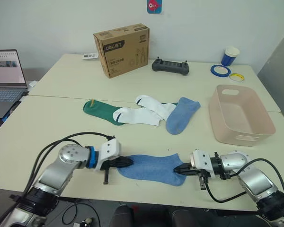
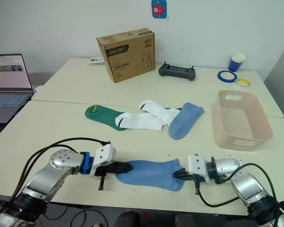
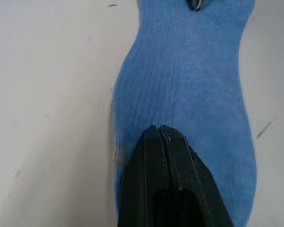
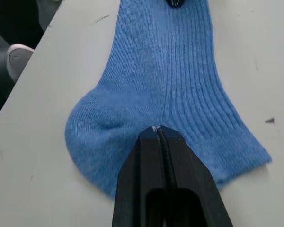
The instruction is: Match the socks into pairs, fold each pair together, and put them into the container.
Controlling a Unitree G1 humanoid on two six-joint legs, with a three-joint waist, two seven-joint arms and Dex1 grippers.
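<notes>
pink basin (image 1: 242, 115) holds nothing; both fingers closed on near blue sock (image 1: 151, 168).

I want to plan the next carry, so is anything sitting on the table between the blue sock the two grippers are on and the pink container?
Nothing visible does. The blue sock lies near the table's front edge, with the left gripper and right gripper at its ends. The table between it and the pink container is bare; the other socks lie farther back.
</notes>
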